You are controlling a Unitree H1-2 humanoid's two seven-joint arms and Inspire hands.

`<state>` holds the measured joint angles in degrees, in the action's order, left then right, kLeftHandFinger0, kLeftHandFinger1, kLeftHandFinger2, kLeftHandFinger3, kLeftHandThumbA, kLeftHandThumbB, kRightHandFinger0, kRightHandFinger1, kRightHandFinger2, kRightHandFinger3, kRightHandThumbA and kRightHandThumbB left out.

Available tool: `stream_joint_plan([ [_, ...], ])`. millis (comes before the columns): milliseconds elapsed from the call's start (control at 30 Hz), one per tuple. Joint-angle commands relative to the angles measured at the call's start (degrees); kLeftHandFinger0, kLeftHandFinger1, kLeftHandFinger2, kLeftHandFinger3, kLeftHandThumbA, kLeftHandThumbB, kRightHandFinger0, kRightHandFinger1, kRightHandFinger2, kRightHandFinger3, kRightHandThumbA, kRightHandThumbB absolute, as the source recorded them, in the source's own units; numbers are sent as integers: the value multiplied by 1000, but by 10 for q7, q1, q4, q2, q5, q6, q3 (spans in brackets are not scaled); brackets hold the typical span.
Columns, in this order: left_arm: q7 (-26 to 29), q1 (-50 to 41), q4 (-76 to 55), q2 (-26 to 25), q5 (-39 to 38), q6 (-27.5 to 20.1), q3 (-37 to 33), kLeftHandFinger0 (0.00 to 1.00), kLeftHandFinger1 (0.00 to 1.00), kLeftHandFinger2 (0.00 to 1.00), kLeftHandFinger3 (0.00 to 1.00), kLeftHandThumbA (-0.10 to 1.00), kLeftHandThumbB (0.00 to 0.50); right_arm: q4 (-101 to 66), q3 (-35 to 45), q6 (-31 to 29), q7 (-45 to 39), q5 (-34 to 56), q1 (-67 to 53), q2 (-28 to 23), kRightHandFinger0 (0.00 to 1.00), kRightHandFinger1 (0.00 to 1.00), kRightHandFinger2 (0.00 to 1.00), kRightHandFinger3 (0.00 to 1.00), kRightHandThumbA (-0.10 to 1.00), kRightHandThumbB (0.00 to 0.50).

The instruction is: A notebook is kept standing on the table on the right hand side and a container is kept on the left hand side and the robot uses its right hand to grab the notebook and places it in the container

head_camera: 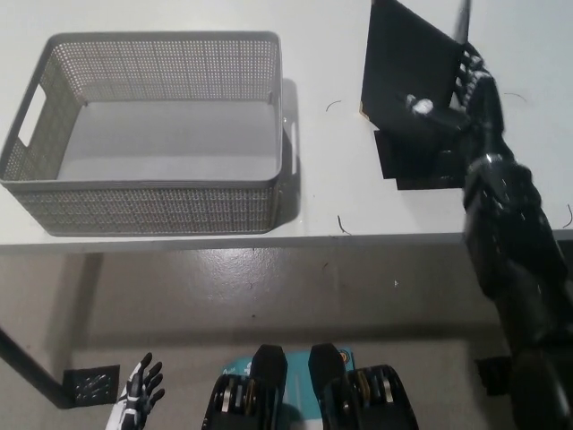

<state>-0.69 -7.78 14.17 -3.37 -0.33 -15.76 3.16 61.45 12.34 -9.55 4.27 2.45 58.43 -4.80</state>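
A: Item one, the notebook (pixel 400 72)?
B: Black, standing upright on the white table (pixel 313 193), right side, over a dark patch (pixel 421 166) on the tabletop. Not in the container.

A: Item two, the container (pixel 152 134)?
B: Grey perforated basket, left side of the table, well apart from the notebook. Nothing lay inside it.

A: Right hand (pixel 448 98)?
B: Black, at the notebook's right edge, fingers still open around the cover, thumb against the front face. The forearm ran down to the lower right.

A: Left hand (pixel 141 400)?
B: White, resting low at the lower left, below the table edge, fingers spread, holding nothing.
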Motion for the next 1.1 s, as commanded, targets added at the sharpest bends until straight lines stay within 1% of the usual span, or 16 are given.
stream_joint_plan([
  [0,-3,-13,-13,5,-2,-32,-6,1000,1000,1000,1000,1000,453,82,19,-18,-34,50,131,3,1000,1000,1000,1000,1000,492],
  [100,0,-14,-9,11,-3,-37,-6,1000,1000,1000,1000,1000,470,113,27,-27,-17,55,165,13,1000,1000,1000,1000,1000,474],
  [133,-3,-14,-4,9,-5,-44,-7,1000,1000,1000,1000,1000,460,121,34,-38,4,60,174,18,1000,1000,1000,1000,922,463],
  [167,-4,-13,1,9,-6,-55,-7,1000,1000,1000,1000,1000,441,129,50,-36,45,69,186,26,982,1000,1000,1000,735,481],
  [200,-4,-15,-2,9,-5,-54,-8,1000,1000,1000,1000,1000,429,138,60,-24,105,68,202,32,448,460,620,902,535,431],
  [233,-1,-15,-5,5,3,-53,-8,1000,1000,1000,1000,1000,426,143,53,-25,165,49,212,36,21,19,196,295,182,262],
  [267,0,-15,-5,3,7,-54,-8,1000,1000,1000,1000,1000,420,142,55,-32,175,49,213,38,4,4,198,177,-15,252],
  [300,-3,-15,-6,0,5,-53,-8,1000,1000,1000,1000,1000,417,141,64,-47,166,59,210,39,0,2,301,206,-96,197],
  [333,-4,-15,-6,-1,4,-53,-8,1000,1000,1000,1000,1000,417,141,67,-52,161,63,209,40,0,0,333,248,-99,177],
  [367,-10,-17,-5,-1,-8,-50,-6,1000,1000,1000,1000,1000,428,135,74,-60,145,71,201,41,0,0,364,399,-100,132],
  [400,-10,-18,-6,-1,-10,-48,-6,1000,1000,1000,1000,1000,420,128,76,-64,141,71,195,43,0,88,447,540,-100,112],
  [500,-12,-20,-5,1,-16,-46,-5,1000,1000,1000,1000,1000,416,113,80,-71,130,74,181,43,0,264,593,683,-100,59],
  [567,-18,-20,-1,4,-30,-45,-4,1000,1000,1000,1000,1000,432,106,82,-73,127,77,175,41,0,339,658,722,-100,72],
  [767,-4,-21,12,1,-7,-54,-3,1000,1000,1000,1000,1000,426,88,93,-73,134,91,173,40,0,335,726,731,-100,105],
  [967,-5,-39,7,7,-8,-51,-5,1000,1000,1000,1000,1000,378,38,113,-68,122,122,160,56,0,345,725,748,-100,96],
  [1067,-4,-49,2,8,-1,-50,-7,1000,1000,1000,1000,1000,414,-16,120,-59,124,134,153,70,0,338,714,760,-100,107],
])
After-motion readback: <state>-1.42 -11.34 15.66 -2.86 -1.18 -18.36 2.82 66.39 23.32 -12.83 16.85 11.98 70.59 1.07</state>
